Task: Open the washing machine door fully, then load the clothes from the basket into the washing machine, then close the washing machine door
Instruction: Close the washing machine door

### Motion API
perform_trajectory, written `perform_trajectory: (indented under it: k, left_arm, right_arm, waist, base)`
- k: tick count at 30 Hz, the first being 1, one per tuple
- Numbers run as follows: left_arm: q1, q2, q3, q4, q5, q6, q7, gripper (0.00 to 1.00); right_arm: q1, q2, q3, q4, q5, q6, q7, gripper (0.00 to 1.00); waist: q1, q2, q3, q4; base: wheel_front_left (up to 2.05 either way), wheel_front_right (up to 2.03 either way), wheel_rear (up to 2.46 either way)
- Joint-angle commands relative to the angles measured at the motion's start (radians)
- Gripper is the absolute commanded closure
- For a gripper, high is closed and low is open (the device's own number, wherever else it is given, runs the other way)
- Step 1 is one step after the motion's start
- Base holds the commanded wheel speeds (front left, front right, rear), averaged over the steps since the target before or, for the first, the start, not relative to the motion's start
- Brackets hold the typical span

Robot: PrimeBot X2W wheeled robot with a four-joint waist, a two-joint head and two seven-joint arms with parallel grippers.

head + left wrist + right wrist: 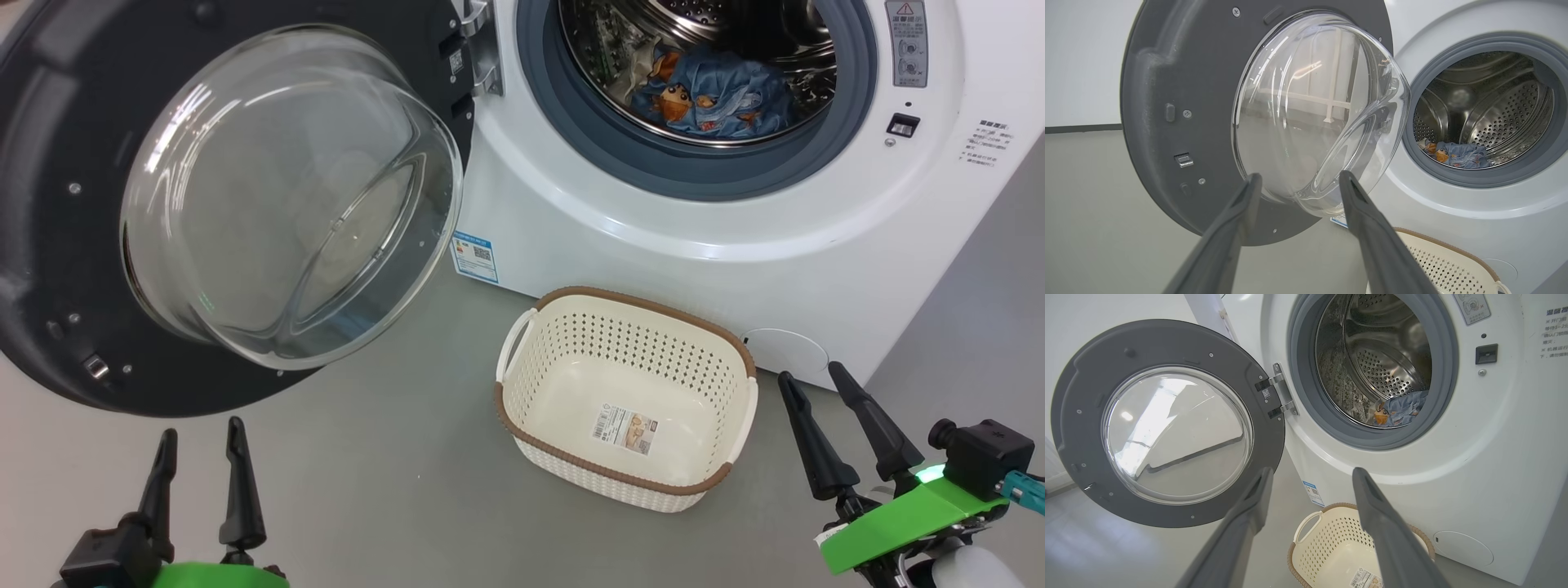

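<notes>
The washing machine (735,245) stands ahead with its door (49,245) swung wide open to the left, glass bowl (286,196) bulging toward me. Light-blue clothes (710,94) with orange-brown faces lie in the steel drum, also seen as clothes (1457,154) and clothes (1400,410). The cream basket (522,392) sits on the floor before the machine with only a label sticker inside. My left gripper (202,437) is open at the lower left, below the door. My right gripper (810,380) is open at the lower right, beside the basket. Neither holds anything.
Grey floor (392,457) spreads between the door and the basket. The door's metal hinge (1282,392) joins it to the machine's front. A round white service cover (788,355) sits low on the machine, near my right fingertips.
</notes>
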Motion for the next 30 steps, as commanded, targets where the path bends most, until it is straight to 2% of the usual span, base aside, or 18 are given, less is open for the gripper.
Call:
perform_trajectory:
  k: [1,7,8,9,11,17,22,28,30]
  left_arm:
    - [-0.013,0.015,0.035,-0.029,-0.005,0.009,-0.012,0.0]
    - [-0.009,0.015,0.036,-0.025,-0.005,0.01,-0.012,0.0]
    - [-0.009,0.015,0.038,-0.024,-0.004,0.008,-0.012,0.13]
    - [-0.009,0.015,0.041,-0.022,-0.004,0.007,-0.012,0.38]
    - [-0.011,0.015,0.047,-0.021,-0.002,0.001,-0.012,1.0]
    - [-0.027,0.025,0.058,-0.029,0.005,-0.024,-0.012,1.0]
    - [-0.114,0.064,0.08,-0.073,-0.043,-0.06,0.001,1.0]
    - [-0.269,0.168,0.125,-0.142,-0.135,-0.091,0.102,1.0]
    - [-0.355,0.205,0.158,-0.18,-0.212,-0.097,0.172,1.0]
  right_arm:
    - [-0.004,-0.012,0.023,-0.023,-0.006,0.006,-0.005,0.0]
    - [-0.002,-0.009,0.025,-0.018,-0.003,0.006,-0.005,0.0]
    - [-0.002,-0.008,0.025,-0.017,-0.003,0.006,-0.005,0.0]
    - [-0.001,-0.007,0.025,-0.016,-0.003,0.006,-0.005,0.0]
    - [0.0,-0.006,0.024,-0.016,-0.003,0.006,-0.005,0.0]
    - [0.002,-0.003,0.019,-0.016,-0.003,0.006,-0.005,0.0]
    - [0.008,-0.005,0.011,-0.016,-0.005,0.006,-0.005,0.0]
    - [0.004,-0.005,0.017,-0.016,-0.006,0.006,-0.005,0.0]
    - [0.004,-0.01,0.017,-0.016,-0.006,0.006,-0.005,0.0]
  waist:
    - [0.0,0.0,-0.003,0.0]
    - [0.0,0.0,-0.014,0.004]
    - [0.0,0.0,-0.016,0.005]
    - [0.0,0.0,-0.018,0.005]
    - [0.0,0.0,-0.02,0.006]
    - [0.0,0.0,-0.023,0.011]
    - [0.0,0.0,-0.026,0.023]
    - [0.0,0.0,-0.027,0.018]
    - [0.0,0.0,-0.023,0.008]
  base:
    - [0.0,0.0,0.0]
    - [0.0,0.0,0.0]
    - [0.0,0.0,0.0]
    - [0.0,0.0,0.0]
    - [0.0,0.0,0.0]
    - [0.0,0.0,0.0]
    - [0.0,0.0,0.0]
    - [0.0,0.0,0.0]
    - [0.0,0.0,0.0]
